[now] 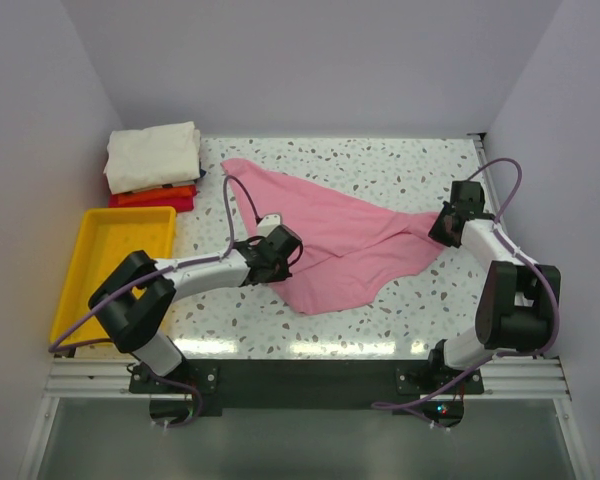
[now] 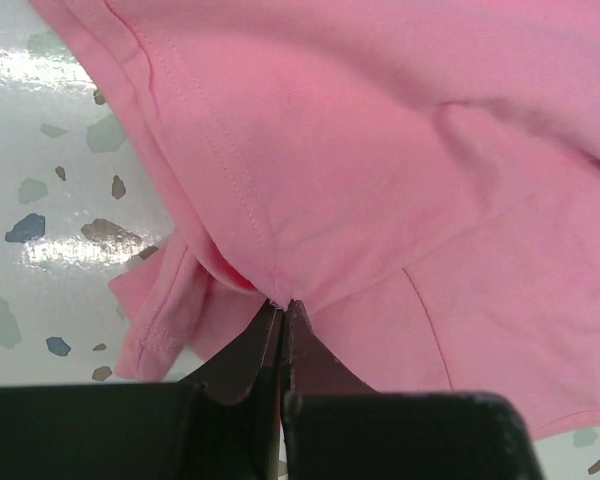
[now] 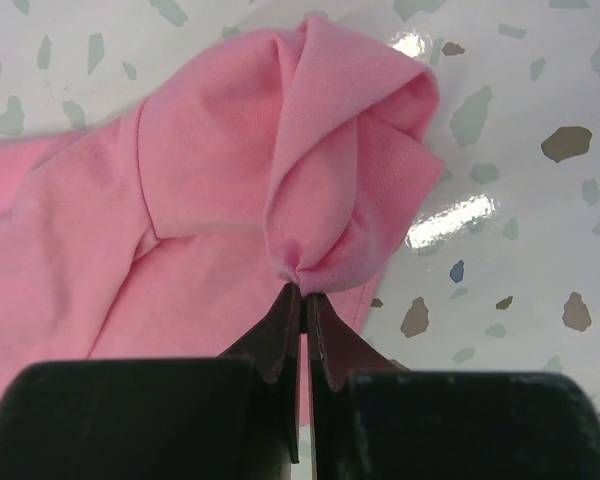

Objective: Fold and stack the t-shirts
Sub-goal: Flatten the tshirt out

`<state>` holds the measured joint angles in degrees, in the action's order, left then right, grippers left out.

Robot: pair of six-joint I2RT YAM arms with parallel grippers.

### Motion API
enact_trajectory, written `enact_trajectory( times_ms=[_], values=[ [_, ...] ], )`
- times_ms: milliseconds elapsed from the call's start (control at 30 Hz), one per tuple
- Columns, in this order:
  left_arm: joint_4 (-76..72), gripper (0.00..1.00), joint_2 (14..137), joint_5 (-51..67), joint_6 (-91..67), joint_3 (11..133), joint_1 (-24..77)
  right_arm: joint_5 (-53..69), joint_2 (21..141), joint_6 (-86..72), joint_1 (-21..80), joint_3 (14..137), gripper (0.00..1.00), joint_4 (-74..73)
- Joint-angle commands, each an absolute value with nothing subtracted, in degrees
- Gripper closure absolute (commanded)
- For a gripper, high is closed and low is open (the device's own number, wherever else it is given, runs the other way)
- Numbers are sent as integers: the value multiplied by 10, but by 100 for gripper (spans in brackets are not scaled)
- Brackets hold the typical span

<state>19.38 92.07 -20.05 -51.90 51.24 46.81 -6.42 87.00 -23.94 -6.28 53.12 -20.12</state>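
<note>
Pink t-shirt: unfolded and rumpled, spread over the middle of the speckled table. It runs on a rough diagonal from the far left-centre to a narrow point near the right edge.

Left tool: fingers pressed together, with a small pinch of pink cloth caught at the very tips. The grip is on the shirt's near-left edge. In the wrist view a stitched hem bunches just left of the tips. The rest of the cloth fans away ahead and to the right, and bare table shows on the left.

Right tool: also clenched, gripping a gathered corner at the shirt's right-hand point. The cloth puckers into several folds just above the tips, then widens out to the left. Bare table lies to the right of the grip.

From overhead, the two tools sit at opposite ends of the shirt with the cloth spanning between them. I cannot tell whether the gripped edges are raised off the table.

Far left corner: a cream-white shirt, folded, lies on top of an orange shirt, with a red shirt under that. The stack is well apart from both tools, though the pink shirt's far tip comes near it.

A yellow tray sits just in front of the stack along the left edge.
</note>
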Motion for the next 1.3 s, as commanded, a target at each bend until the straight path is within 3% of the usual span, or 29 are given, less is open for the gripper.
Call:
enact_trajectory(
  times_ms=[0, 267, 533, 767, 1000, 1267],
  values=[
    [179, 100, 888, -217, -517, 519, 468, -61, 875, -237, -63, 533, 100, -187],
    [180, 100, 814, -264, -481, 532, 468, -37, 839, -228, -63, 522, 100, -161],
    [214, 100, 730, -337, -422, 643, 443, -57, 702, -243, -63, 592, 100, -238],
    [230, 100, 636, -382, -348, 746, 379, -108, 634, -225, -63, 740, 100, -332],
    [269, 100, 591, -413, -283, 904, 376, -122, 602, -218, -63, 900, 100, -405],
    [265, 100, 507, -332, -254, 967, 376, -120, 588, -193, -63, 1120, 100, -480]
  ],
)
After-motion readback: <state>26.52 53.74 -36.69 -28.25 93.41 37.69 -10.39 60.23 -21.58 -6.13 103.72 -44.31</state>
